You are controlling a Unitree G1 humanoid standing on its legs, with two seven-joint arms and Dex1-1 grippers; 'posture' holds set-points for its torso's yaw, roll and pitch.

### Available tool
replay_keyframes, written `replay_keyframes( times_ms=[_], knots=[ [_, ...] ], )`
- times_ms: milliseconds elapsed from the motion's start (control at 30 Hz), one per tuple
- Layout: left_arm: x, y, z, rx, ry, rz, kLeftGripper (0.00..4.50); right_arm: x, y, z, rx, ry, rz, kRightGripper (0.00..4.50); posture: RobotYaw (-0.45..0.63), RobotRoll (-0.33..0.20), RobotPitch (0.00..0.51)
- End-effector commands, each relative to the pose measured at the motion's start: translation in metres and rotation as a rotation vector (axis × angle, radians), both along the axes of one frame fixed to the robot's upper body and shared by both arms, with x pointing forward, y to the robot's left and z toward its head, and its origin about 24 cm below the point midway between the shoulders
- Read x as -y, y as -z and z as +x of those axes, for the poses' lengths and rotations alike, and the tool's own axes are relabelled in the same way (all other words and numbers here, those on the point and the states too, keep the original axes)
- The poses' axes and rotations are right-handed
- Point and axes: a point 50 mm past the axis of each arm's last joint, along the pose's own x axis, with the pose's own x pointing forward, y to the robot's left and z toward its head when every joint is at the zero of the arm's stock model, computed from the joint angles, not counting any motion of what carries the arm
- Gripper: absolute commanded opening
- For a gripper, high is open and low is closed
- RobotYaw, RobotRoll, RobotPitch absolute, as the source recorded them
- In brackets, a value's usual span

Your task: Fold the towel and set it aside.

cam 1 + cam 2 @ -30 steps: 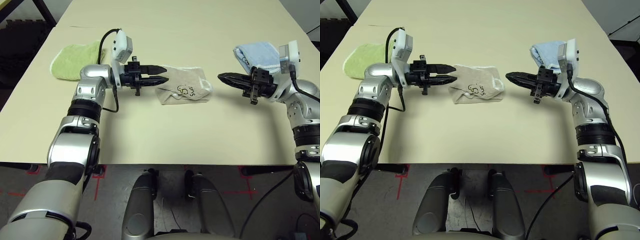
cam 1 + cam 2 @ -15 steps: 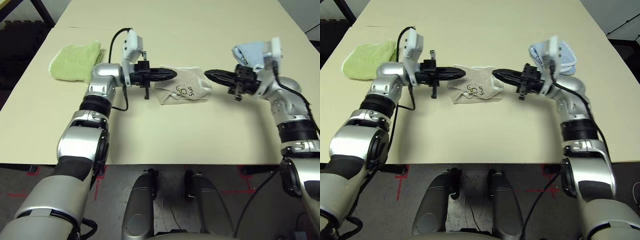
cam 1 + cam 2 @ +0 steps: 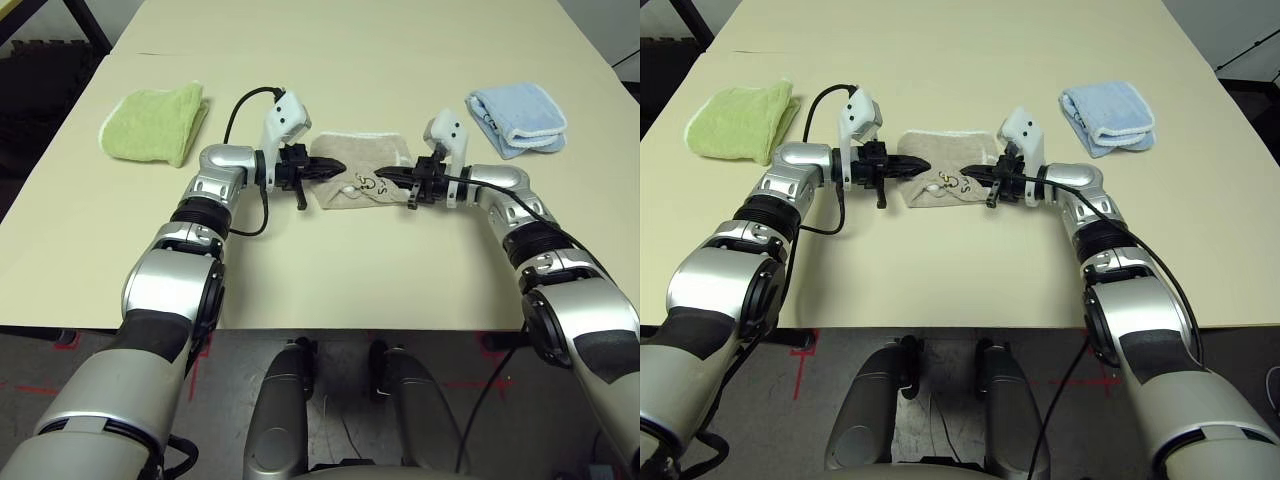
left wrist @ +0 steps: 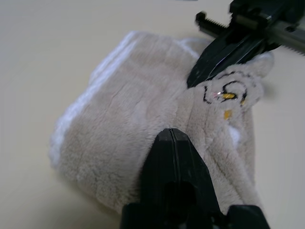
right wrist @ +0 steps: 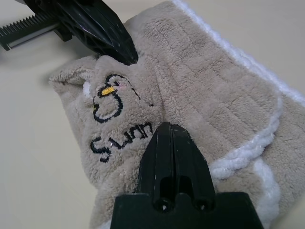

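Observation:
The beige towel (image 3: pixel 358 172) lies folded into a small bundle at the middle of the table, white edging along its far side and black embroidery on top. My left gripper (image 3: pixel 336 168) is shut, its tip resting on the towel's left part. My right gripper (image 3: pixel 381 174) is shut too, its tip on the towel's right part beside the embroidery. The two tips point at each other, a short gap apart. In the left wrist view my shut fingers (image 4: pixel 174 143) lie on the towel (image 4: pixel 128 109). In the right wrist view the right fingers (image 5: pixel 167 136) press into the pile.
A folded light green towel (image 3: pixel 155 122) lies at the back left, and a folded light blue towel (image 3: pixel 516 117) at the back right. The cream table (image 3: pixel 340 270) has bare room in front of the beige towel and behind it.
Both arms swung inward from either side of the towel. Their shut tips now rest on it, close together. The blue and green towels have not moved.

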Motion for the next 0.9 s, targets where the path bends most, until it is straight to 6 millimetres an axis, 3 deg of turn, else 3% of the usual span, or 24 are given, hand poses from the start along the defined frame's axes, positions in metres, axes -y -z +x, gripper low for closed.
replay_keyframes(
  times_ms=[33,267,433,567,667,900],
  knots=[
    [0.002,0.018,-0.002,-0.052,-0.008,0.045,0.02,0.010,0.024,-0.004,-0.081,0.040,-0.044,0.00,0.09,0.000,0.245],
    [0.005,0.012,-0.003,-0.043,0.037,0.013,0.02,0.014,0.009,-0.004,-0.025,0.004,0.038,0.00,0.07,0.000,0.244],
    [0.014,-0.036,-0.001,0.041,0.126,-0.168,0.02,0.020,-0.029,0.001,0.074,0.001,0.181,0.00,0.08,0.000,0.239],
    [0.019,-0.053,0.005,0.036,0.036,-0.294,0.02,0.014,-0.040,0.007,0.096,0.066,0.290,0.00,0.08,0.000,0.240],
    [0.021,-0.049,0.008,0.021,-0.022,-0.288,0.02,0.008,-0.037,0.010,0.098,0.121,0.283,0.00,0.09,0.000,0.241],
    [0.018,-0.017,0.008,-0.025,-0.079,-0.172,0.02,-0.005,-0.026,0.015,0.076,0.214,0.246,0.00,0.08,0.000,0.249]
  ],
)
